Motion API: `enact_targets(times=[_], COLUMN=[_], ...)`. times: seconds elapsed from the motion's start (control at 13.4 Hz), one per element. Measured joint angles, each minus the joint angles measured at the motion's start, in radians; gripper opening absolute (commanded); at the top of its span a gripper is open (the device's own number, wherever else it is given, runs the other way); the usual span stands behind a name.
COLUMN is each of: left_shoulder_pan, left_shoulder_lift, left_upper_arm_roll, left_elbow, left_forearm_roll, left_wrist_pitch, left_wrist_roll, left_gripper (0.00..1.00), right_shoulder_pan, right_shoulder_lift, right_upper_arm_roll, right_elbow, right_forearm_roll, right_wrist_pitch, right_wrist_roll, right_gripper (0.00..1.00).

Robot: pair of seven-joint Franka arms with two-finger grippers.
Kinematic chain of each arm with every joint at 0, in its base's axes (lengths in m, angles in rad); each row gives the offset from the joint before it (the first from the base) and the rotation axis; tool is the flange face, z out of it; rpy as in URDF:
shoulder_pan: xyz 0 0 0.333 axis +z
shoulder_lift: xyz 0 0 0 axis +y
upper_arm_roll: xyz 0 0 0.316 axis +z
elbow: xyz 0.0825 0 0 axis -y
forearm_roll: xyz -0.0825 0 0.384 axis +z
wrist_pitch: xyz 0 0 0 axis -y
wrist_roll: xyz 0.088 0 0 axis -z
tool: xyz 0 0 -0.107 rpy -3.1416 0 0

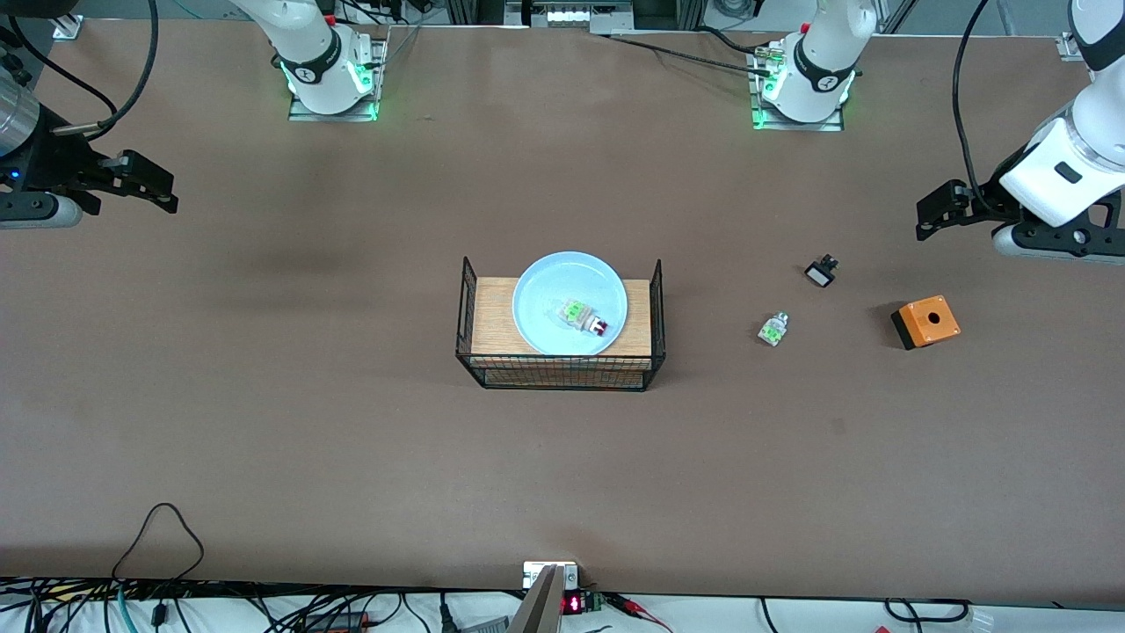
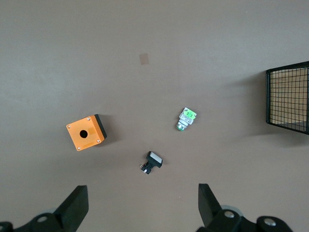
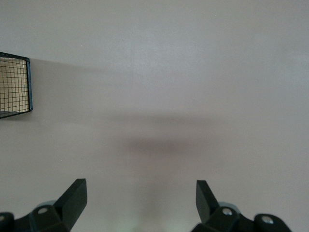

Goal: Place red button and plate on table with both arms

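Front view, read from the frame's left edge to its right. At the upper left edge the right gripper (image 1: 163, 189) hangs over bare table (image 1: 264, 440), its arm drawn back and waiting; the right wrist view shows its jaws spread wide with nothing between them. At the centre of the frame stands the wire crate (image 1: 560, 374) with its wooden floor, and inside, over that floor, rests the plate (image 1: 545, 290), light blue and level. The red button (image 1: 585, 319) lies inside the plate, toward the plate's lower right, red cap pointing to the lower right. Right of centre, on the tabletop, lie a green-and-clear block (image 1: 773, 329), a small black-and-white piece (image 1: 821, 271) and an orange box (image 1: 925, 322). At the upper right edge the left gripper (image 1: 933, 214) hangs over the table near the orange box, jaws likewise spread and empty. Judged from this layout, the task has not begun: neither item has been grasped, and both button and plate remain to be lifted out of the crate and set on the table.
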Motion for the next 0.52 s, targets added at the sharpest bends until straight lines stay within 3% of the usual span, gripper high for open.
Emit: enact_targets(times=[0.52], left_shoulder_pan=[0.0], left_shoulder_lift=[0.0], left_upper_arm_roll=[-0.011], left_elbow=[0.001], left_forearm_roll=[0.0], left_wrist_pitch=[0.0], left_wrist_roll=[-0.007], left_gripper=[1.0], right_shoulder_pan=[-0.002], right_shoulder_lift=[0.006], right_upper_arm_roll=[-0.002], right_elbow=[0.0], right_forearm_roll=[0.0], right_wrist_pitch=[0.0], right_wrist_roll=[0.0], right_gripper=[1.0])
